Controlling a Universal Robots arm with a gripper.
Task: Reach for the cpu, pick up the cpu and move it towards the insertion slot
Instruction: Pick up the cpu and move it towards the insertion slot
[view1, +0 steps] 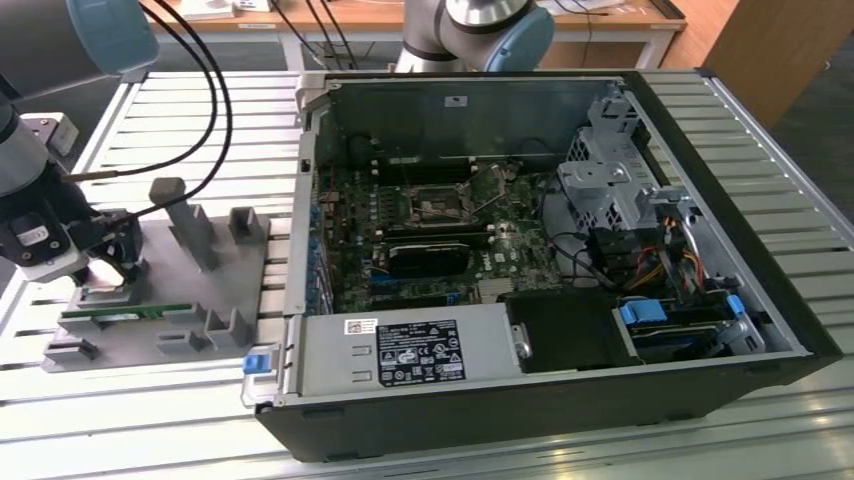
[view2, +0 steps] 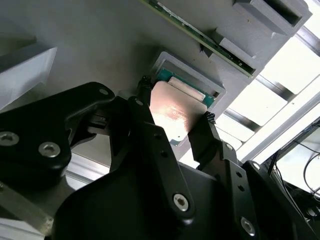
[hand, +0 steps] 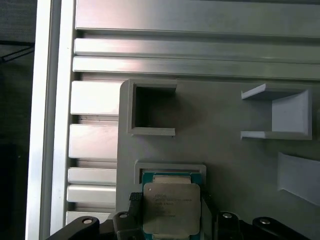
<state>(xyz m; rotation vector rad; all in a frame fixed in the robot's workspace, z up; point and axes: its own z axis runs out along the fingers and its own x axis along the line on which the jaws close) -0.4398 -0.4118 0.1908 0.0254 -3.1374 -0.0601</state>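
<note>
Gripper (view2: 176, 102) pinching cpu (hand: 171, 206) by opp. edges over grey holder pocket (hand: 170, 166); pocket partly hidden behind cpu, green edge showing.

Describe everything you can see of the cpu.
The cpu is a small flat square chip with a shiny silver metal top bearing faint print, a stepped edge and a thin green board rim. It sits flat over its grey square holder on the grey fixture plate. Whether it rests in the recess or is lifted clear cannot be told. The jaws of the gripper stand against two opposite edges, clamping it.
</note>
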